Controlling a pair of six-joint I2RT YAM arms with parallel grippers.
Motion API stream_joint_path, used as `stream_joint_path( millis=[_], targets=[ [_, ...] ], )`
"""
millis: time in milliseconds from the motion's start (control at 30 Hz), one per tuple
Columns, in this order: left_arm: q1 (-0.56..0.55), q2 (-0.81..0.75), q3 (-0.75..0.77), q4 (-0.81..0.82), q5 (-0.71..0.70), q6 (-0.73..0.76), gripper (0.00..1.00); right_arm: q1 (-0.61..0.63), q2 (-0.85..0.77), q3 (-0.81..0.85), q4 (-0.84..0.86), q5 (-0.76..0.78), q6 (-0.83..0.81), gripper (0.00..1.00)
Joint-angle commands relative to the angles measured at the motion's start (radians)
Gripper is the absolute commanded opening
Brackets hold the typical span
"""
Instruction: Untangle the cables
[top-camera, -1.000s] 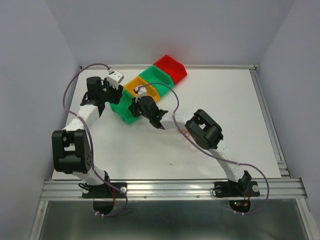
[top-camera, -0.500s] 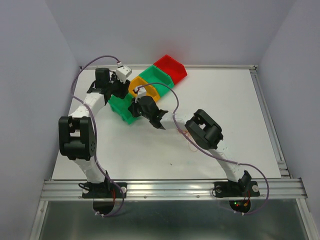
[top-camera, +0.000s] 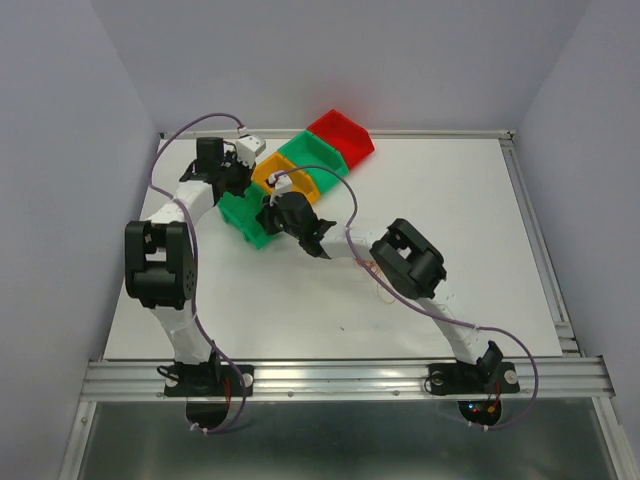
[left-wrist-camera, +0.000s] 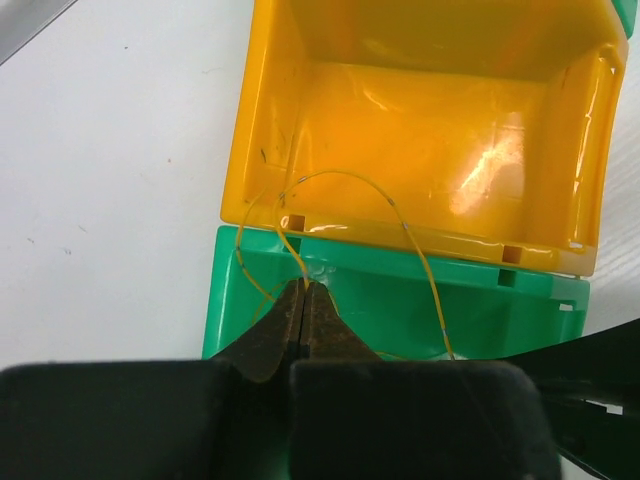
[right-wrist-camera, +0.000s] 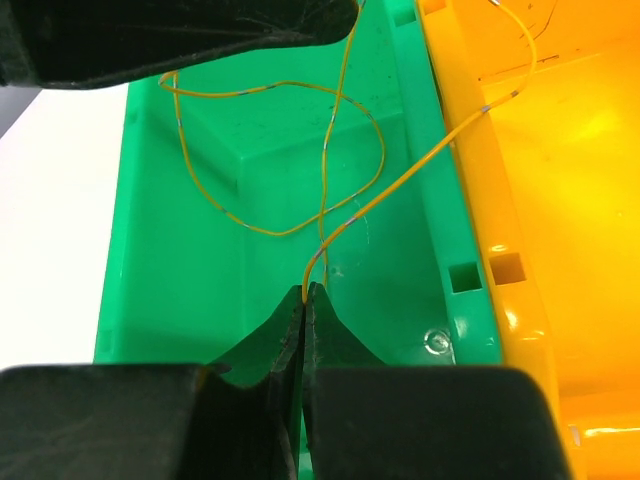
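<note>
Both arms reach to a diagonal row of small bins at the far left of the white worktop (top-camera: 450, 200). From near to far these are a green bin (top-camera: 240, 215), an orange bin (top-camera: 300, 185), a second green bin (top-camera: 318, 152) and a red bin (top-camera: 340, 135). The left gripper (left-wrist-camera: 305, 292) is clenched tip to tip on a hair-fine yellow cable (left-wrist-camera: 345, 175). It hangs over the near green bin, right at the wall that bin shares with the orange one. From the tips the cable arches up over that wall into the orange bin, then drops back into the green one. The right gripper (right-wrist-camera: 305, 292) is likewise pinched tight on a yellow strand above the green bin's floor. That strand coils in a loose loop inside the bin. One branch rises toward the left gripper above and another crosses the rim into the orange bin. Whether both grippers hold one cable or two tangled ones cannot be told. A few more fine strands (top-camera: 383, 292) lie on the worktop beside the right forearm.
</note>
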Motion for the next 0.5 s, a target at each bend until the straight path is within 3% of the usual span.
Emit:
stream_joint_path(
  millis=[0,467],
  targets=[
    [0.016,-0.097,-0.028,0.030,0.029,0.008,0.00,0.001,-0.015,0.005,0.053,-0.014,-0.022,0.00],
    [0.096,-0.369,-0.269,0.054,0.029,0.041,0.00,0.001,-0.027,-0.028,0.064,0.001,-0.008,0.01]
  ],
)
